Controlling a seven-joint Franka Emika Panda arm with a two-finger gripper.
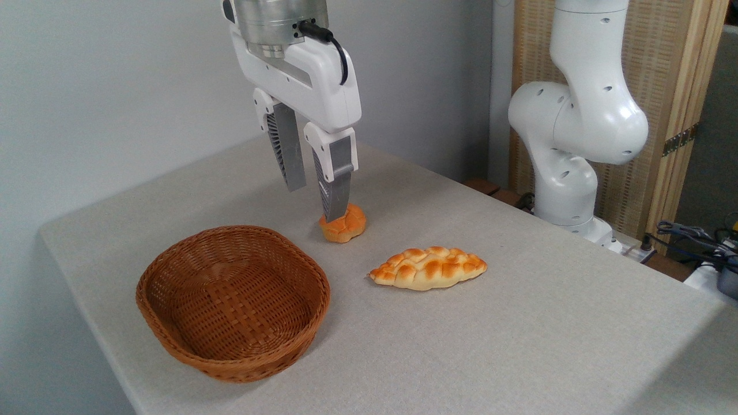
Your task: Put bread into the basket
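Observation:
The braided bread (pixel 428 267) lies flat on the grey tablecloth, right of centre, golden-brown on top and pale below. Left of it stands the oval reddish-brown wicker basket (pixel 233 301), with nothing inside. My gripper (pixel 315 203) hangs above the table behind both, fingers pointing down, fully open with nothing between them. Its nearer fingertip overlaps the small round orange bun in the picture; the bread is lower right of the gripper, apart from it.
A small round orange bun (pixel 345 225) sits just behind the gap between basket and bread. The arm's white base (pixel 568 173) stands at the table's far right edge. Cables (pixel 692 239) lie off the right side. The table edge (pixel 86 300) runs close to the basket's left.

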